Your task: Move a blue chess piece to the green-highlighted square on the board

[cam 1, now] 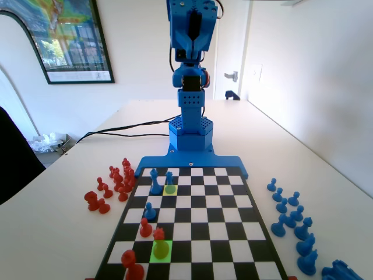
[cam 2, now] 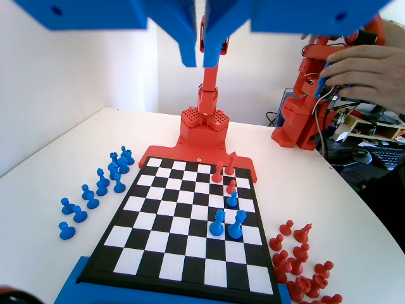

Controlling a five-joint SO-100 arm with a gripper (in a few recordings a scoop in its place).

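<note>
Hanging high above the board (cam 2: 183,215), tool (cam 2: 200,60) clenched empty; green-highlighted square (cam 1: 161,251) tinted in fixed view.

arm: blue plastic robot arm (cam 1: 190,70) upright, raised high at the black-and-white chequered board's (cam 2: 158,250) far end | gripper (cam 2: 200,47): two blue jaws pressed together, holding nothing

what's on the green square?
A red piece stands at the far edge of the green square, covering that edge; whether its base sits inside the square is unclear. No blue piece there.
</note>
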